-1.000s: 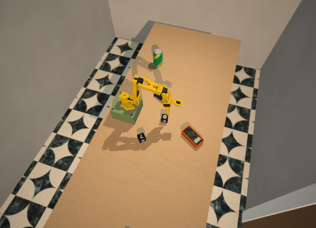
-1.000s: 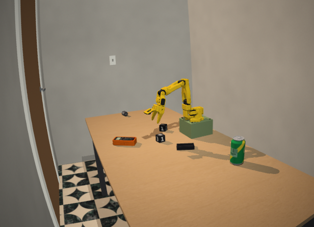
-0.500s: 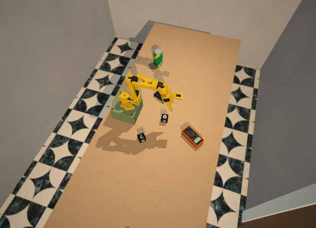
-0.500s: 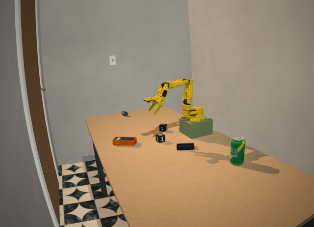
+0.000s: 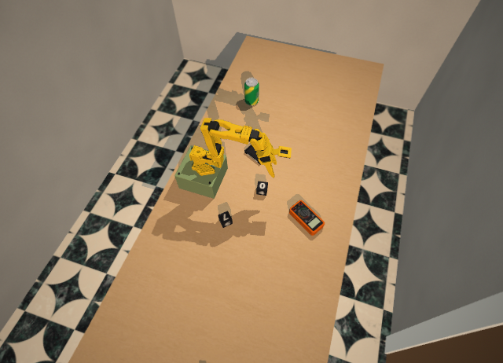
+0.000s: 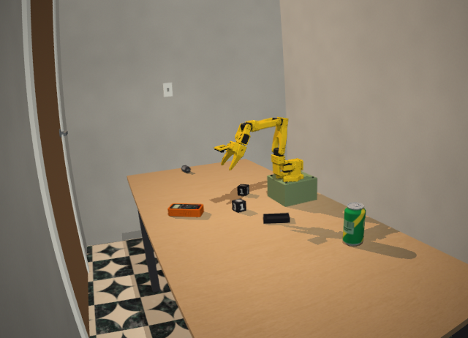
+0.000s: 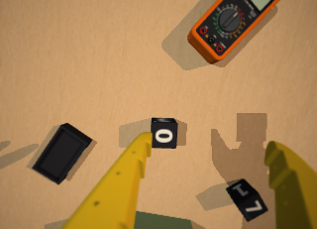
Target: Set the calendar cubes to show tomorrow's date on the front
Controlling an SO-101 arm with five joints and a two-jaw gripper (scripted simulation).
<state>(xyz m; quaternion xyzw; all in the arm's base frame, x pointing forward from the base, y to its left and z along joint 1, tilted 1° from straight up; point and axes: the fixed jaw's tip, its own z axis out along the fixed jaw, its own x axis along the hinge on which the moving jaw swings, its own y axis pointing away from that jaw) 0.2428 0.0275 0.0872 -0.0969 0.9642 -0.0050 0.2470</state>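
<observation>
My gripper (image 5: pixel 273 170) (image 6: pixel 226 166) (image 7: pixel 210 140) is open and empty, high above the table. One black cube (image 5: pixel 262 188) (image 6: pixel 238 205) (image 7: pixel 163 134) lies on the table with a white 0 on top; the exterior view shows a 1 on its side. The other black cube (image 5: pixel 225 219) (image 6: pixel 243 189) (image 7: pixel 247 199) lies nearer the green base, turned at an angle, with a 7 on top and a 1 on a side. The black tray (image 5: pixel 251 152) (image 6: pixel 276 218) (image 7: pixel 79 131) is empty and stands at an angle, partly behind the arm in the top view. Its month name is not readable.
An orange multimeter (image 5: pixel 306 217) (image 6: pixel 185 210) (image 7: pixel 230 23) lies beyond the 0 cube, away from the base. A green can (image 5: pixel 251 92) (image 6: pixel 353 224) stands past the tray. A small dark object (image 6: pixel 185 169) lies at the table's far end in the exterior view.
</observation>
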